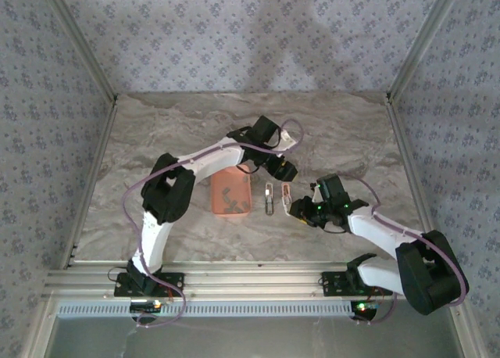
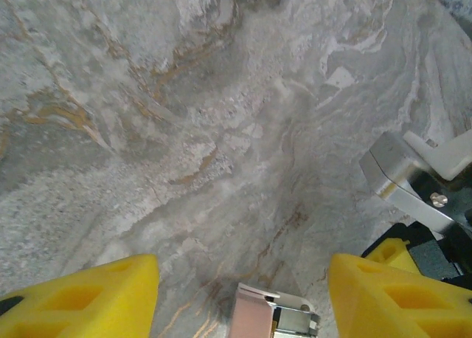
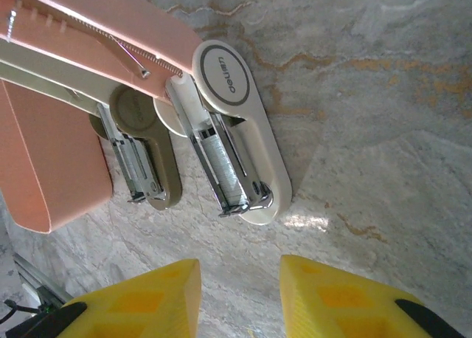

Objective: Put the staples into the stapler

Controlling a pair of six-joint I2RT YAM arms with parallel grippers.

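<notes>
Yellow-fingered right gripper, spread, sits just short of the seemingly opened stapler.

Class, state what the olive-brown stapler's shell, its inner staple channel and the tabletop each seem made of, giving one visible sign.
Stapler shell: probably plastic, smooth matte olive, rounded moulded edges.
Staple channel: metal, bright silver with glints.
Tabletop: marble-look surface, grey with ochre veins; real stone or printed laminate cannot be told.
</notes>
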